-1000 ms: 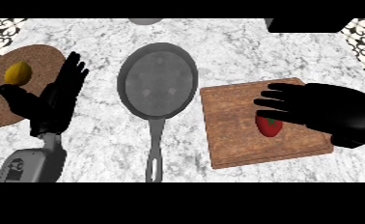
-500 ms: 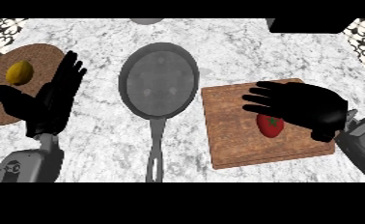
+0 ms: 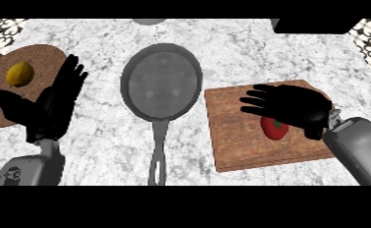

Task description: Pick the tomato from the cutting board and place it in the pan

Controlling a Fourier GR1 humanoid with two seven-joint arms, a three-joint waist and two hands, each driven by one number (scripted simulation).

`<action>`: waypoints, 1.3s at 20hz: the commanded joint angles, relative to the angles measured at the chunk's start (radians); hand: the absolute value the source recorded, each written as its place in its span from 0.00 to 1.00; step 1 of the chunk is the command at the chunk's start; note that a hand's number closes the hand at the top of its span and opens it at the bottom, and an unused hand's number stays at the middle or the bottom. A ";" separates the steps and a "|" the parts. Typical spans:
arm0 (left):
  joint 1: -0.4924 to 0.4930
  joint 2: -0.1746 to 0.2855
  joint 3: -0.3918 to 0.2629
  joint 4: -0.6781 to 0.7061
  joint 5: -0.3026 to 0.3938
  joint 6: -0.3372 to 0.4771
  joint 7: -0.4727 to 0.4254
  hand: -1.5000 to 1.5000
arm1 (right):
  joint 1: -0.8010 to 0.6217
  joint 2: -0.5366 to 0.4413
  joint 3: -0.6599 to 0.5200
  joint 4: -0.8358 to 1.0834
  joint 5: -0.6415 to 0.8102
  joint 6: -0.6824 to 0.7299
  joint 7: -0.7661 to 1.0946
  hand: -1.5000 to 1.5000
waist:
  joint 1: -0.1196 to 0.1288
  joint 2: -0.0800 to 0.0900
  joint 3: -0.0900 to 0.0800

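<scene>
The right hand (image 3: 293,106), fingers spread open, hovers above the tomato (image 3: 275,128), which lies under the palm's near edge.

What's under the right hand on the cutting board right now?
The tomato, lying on the cutting board. Nearly all of it shows below the right hand; only its edge is covered by the palm, so contact cannot be judged. The hand's fingers are spread open.
</scene>
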 commanded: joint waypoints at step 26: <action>-0.011 -0.047 0.013 -0.032 -0.053 -0.011 0.037 0.50 | -0.003 0.236 -0.074 0.286 0.152 -0.155 -0.237 1.00 | -0.002 0.000 0.000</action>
